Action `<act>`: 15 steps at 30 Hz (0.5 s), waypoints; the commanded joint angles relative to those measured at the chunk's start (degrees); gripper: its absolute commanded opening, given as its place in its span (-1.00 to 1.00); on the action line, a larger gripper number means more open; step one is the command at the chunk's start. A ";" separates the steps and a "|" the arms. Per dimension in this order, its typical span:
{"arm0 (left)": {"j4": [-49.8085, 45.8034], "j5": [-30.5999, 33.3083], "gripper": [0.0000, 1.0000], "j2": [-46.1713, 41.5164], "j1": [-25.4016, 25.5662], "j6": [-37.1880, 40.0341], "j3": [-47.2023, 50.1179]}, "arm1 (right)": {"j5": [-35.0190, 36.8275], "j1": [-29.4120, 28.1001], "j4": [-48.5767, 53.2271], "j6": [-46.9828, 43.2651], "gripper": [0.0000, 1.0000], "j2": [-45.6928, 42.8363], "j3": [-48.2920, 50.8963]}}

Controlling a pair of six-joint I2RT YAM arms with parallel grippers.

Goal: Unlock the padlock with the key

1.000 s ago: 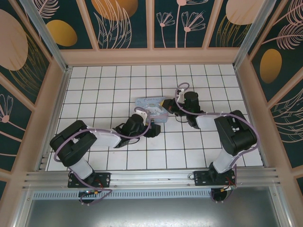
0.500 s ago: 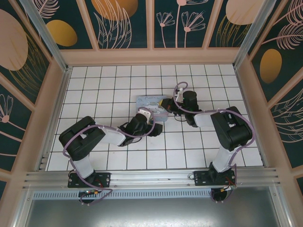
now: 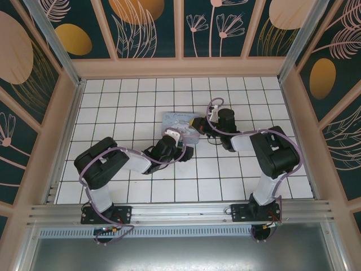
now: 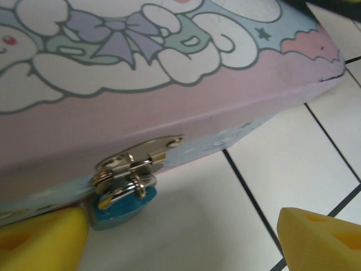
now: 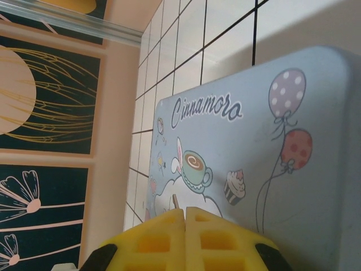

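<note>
Surface: white tiled surface (image 3: pixel 141 101) with dark joints, walled in by painted leaf-and-flower panels (image 3: pixel 146 22).
Padlock: we see the padlock (image 4: pixel 118 206) hanging at the near side of the tin, its teal body low against the tiles and its silvery shackle passed through the hasp (image 4: pixel 141 155).
Lock state: as far as we can tell the shackle is still closed; its keyhole is hidden from us.
Tin: the pastel cartoon tin (image 4: pixel 169 113) lies near the middle of the surface, lid down and hasp folded over.
Left tool: the left tool (image 4: pixel 180 243) stands wide at the tin's near side, holding nothing; one yellow pad (image 4: pixel 39 237) sits just beside the padlock, perhaps touching it, and the other is well apart on the right.
Right tool: the right tool (image 5: pixel 185 226) hovers at the tin's far right, pads pressed together.
Key: a thin dark sliver (image 5: pixel 176 201) stands out from between those pads; we take it for the key, though little of it shows.
Done: we judge the key picked up and the padlock framed by the left tool.
Left to do: steady the padlock, bring the key round to it, insert, turn, free the shackle.
</note>
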State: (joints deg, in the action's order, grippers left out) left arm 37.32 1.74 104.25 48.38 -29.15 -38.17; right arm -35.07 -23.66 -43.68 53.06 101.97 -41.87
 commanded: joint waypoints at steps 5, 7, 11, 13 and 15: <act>6.73 -7.78 0.75 1.84 0.06 -2.54 -1.91 | -1.13 0.37 -2.51 0.29 -1.00 0.97 -0.11; 7.53 -7.89 0.75 1.89 0.13 -3.46 -1.97 | -1.06 0.37 -2.47 0.28 -1.00 1.03 -0.06; 9.02 -7.70 0.76 2.24 0.08 -4.98 -1.82 | -1.12 0.36 -2.78 0.39 -1.00 1.37 0.05; 9.69 -7.25 0.77 2.54 0.10 -5.76 -1.82 | -1.21 0.36 -2.90 0.49 -1.00 1.37 0.20; 10.49 -6.48 0.77 3.10 0.08 -6.80 -1.62 | -1.23 0.36 -2.95 0.55 -1.00 1.32 0.28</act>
State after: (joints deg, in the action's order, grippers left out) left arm 43.53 -4.69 106.19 48.38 -33.78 -39.03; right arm -35.07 -23.66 -44.05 53.06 102.35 -41.87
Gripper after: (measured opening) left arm 0.884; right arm 0.050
